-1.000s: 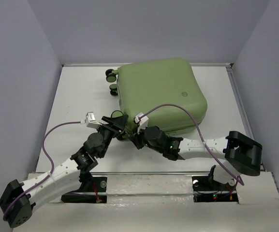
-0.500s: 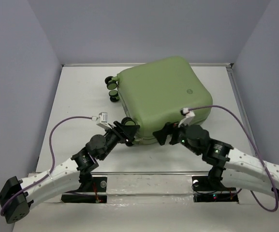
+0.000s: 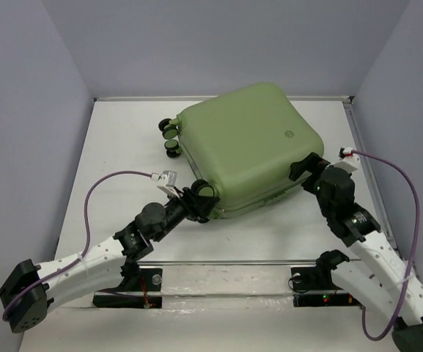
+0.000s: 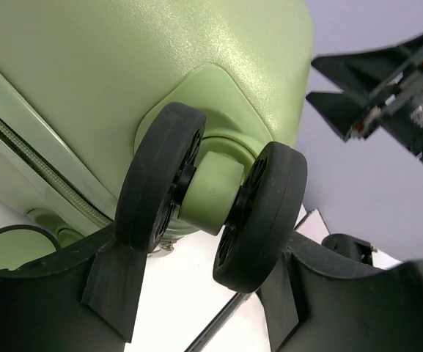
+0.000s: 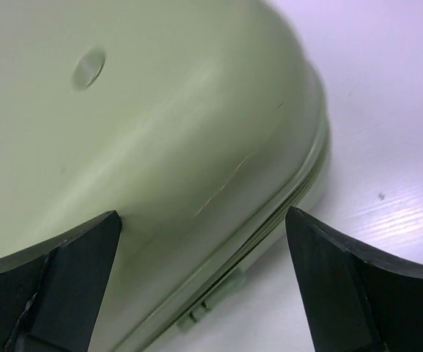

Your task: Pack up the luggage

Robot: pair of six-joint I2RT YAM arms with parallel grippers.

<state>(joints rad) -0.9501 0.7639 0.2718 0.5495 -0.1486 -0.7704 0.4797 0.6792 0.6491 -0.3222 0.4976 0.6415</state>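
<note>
The luggage [image 3: 244,147] is a pale olive-green hard shell lying flat and closed on the white table, turned at an angle. My left gripper [image 3: 202,199] is at its near left corner, shut on the black twin wheel [image 4: 211,194]. One finger [image 4: 116,282] presses each outer side of that wheel. My right gripper [image 3: 306,167] stands open at the luggage's right corner. In the right wrist view its jaws are spread wide over the rounded shell [image 5: 160,132] and the zip seam, with nothing gripped. Two more wheels [image 3: 170,138] stick out at the far left.
Grey walls close in the table on three sides. A raised rim [image 3: 359,139] runs along the right side, close behind my right arm. A metal rail [image 3: 233,262] crosses the near edge in front of the arm bases. Purple cables [image 3: 116,180] loop off both wrists.
My right gripper opened and swung from the luggage's near edge round to its right corner. The left gripper shifted right with the wheel, and the luggage turned a little.
</note>
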